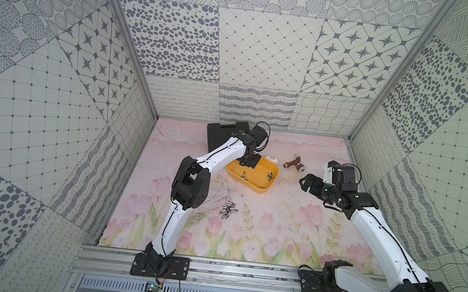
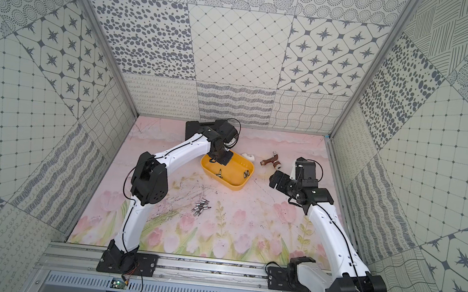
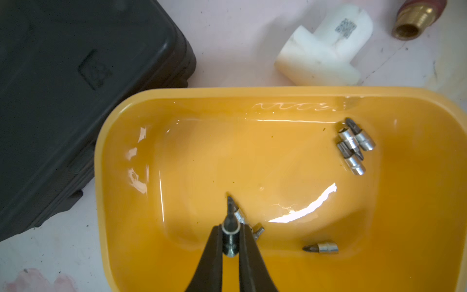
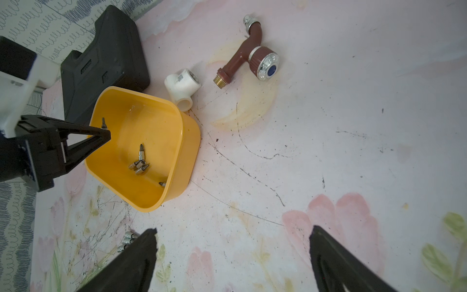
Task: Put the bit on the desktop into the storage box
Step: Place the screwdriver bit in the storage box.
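The yellow storage box (image 1: 255, 181) (image 2: 232, 179) lies at mid-table. My left gripper (image 3: 230, 235) (image 1: 248, 165) hangs over the box's left end, shut on a bit (image 3: 230, 215) whose tip points past the fingertips, as the right wrist view also shows (image 4: 103, 122). Several bits lie inside the box: a cluster (image 3: 353, 146), a single one (image 3: 322, 247), more under the fingers. Several loose bits (image 1: 228, 211) (image 2: 201, 207) (image 4: 127, 239) rest on the desktop in front of the box. My right gripper (image 4: 233, 230) (image 1: 306, 184) stands open and empty, right of the box.
A black tool case (image 1: 219, 134) (image 3: 75, 88) lies behind the box, touching its far-left corner. A white pipe tee (image 1: 271, 158) (image 4: 183, 87) and a brown tap (image 1: 294, 163) (image 4: 252, 58) lie behind and to the right of the box.
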`<state>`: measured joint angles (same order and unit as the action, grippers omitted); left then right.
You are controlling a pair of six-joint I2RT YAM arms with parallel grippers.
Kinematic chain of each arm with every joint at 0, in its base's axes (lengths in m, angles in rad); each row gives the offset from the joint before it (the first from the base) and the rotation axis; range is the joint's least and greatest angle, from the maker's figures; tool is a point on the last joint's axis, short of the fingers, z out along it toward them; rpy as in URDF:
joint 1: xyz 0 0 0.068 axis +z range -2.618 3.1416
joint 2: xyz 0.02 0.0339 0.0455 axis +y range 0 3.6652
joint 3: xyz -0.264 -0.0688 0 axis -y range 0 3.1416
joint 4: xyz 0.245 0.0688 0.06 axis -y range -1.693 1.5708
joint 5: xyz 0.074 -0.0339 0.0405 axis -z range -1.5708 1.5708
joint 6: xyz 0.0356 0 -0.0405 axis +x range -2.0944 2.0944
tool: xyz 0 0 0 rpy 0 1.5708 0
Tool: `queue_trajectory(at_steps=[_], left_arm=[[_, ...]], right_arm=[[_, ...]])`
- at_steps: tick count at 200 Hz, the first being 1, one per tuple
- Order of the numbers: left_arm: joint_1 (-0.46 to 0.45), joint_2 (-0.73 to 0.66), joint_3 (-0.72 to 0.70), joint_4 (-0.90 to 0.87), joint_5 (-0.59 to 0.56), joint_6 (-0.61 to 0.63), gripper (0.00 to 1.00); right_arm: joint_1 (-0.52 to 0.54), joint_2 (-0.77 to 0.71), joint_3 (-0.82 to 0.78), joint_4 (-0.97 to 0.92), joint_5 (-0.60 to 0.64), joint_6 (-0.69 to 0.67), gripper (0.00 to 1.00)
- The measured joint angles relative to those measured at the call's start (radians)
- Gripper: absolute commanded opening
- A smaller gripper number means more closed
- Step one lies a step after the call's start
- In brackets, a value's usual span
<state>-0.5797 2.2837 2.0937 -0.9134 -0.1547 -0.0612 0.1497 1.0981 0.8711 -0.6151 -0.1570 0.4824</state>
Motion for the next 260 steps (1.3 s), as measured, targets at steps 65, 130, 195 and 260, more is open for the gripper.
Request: queue_trajectory(at_steps=[65,130,195,260], left_arm=[[0.002,0.077,0.018,-0.004,0.021,0.004,0.09],[0.002,0.086,0.021,-0.010,0.031,0.004,0.16],[0.003,0.082,0.021,-0.013,0.039,0.006,0.38],[0.004,0.010,-0.002,-0.014,0.044,0.003,0.64]], right_arm=[[0.000,0.000,0.000,0.000,0.000,0.000,0.97],[0.000,0.000,0.000,0.000,0.000,0.000,0.97],[0.000,0.000,0.000,0.000,0.000,0.000,0.97],[0.000,0.000,0.000,-0.002,-0.005,-0.001,0.96]])
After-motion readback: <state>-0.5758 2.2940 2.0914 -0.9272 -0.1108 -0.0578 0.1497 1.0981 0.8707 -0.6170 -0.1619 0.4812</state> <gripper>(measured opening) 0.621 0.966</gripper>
